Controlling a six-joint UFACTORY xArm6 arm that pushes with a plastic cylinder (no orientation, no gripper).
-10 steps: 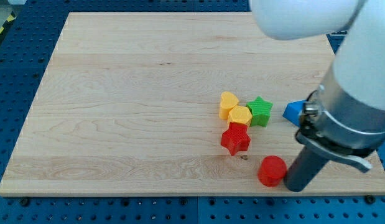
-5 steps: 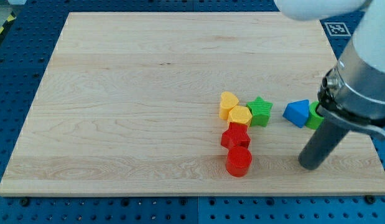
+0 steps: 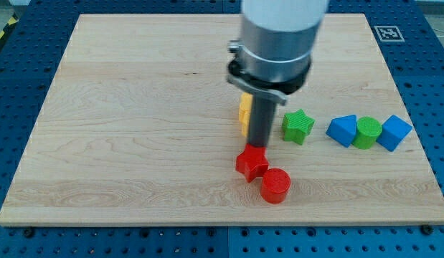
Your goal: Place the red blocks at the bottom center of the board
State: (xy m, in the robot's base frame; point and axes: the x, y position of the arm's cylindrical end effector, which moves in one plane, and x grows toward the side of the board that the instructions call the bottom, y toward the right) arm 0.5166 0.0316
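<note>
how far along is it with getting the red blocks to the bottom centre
Nearly done. The red star block and red cylinder block sit touching, near the board's bottom edge, slightly toward the view's right of centre. In hand: my tip is at the star's upper edge, seemingly pushing it. Left: a short nudge of both toward the view's left.

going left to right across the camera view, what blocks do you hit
yellow block → red star → red cylinder → green star → blue block → green cylinder → blue cube
</note>
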